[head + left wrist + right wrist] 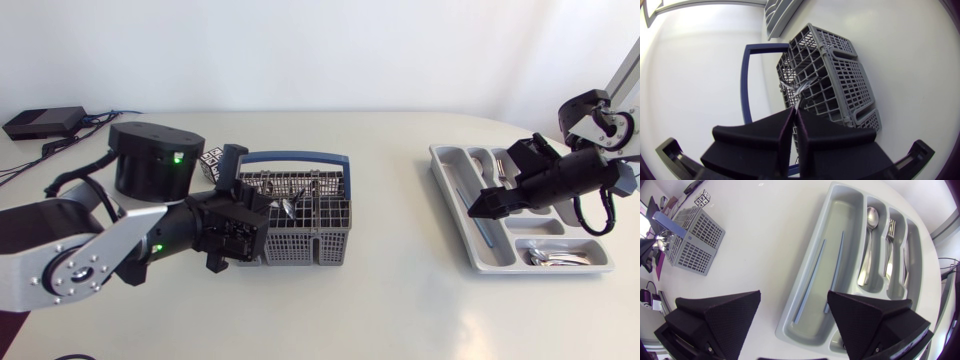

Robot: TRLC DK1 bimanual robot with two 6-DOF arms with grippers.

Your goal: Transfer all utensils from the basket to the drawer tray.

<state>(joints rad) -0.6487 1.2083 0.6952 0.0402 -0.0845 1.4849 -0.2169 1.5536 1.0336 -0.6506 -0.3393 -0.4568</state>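
Pressed almost flat together, our left jaws hold a thin silver utensil [799, 94] in the slit between their fingers [752, 142]. Its far end pokes out of the grey mesh basket [840, 75] just ahead of them. In the head view these jaws sit at the basket's left wall, left of centre in the frame, and the left arm [90, 255] comes in from the lower left. The basket's blue handle [295, 157] shows along its upper edge. A small black-and-white patterned cube [212, 162] lies just beside its upper left corner on the tabletop [390, 290].

Our right jaws stand wide and hold nothing, their fingers [722, 317] spread above the grey drawer tray [842, 210]. Between them we look down into the tray's long compartment, where two slim blue-grey sticks [810, 282] lie lengthwise. The narrower compartments beside it hold a spoon [867, 245] and a fork [890, 242]. One more piece lies in the next compartment, but we cannot make out what it is. In the head view the tray sits at the right of the frame, well apart from the basket, with more silver cutlery [555, 258] in its lowest compartment.
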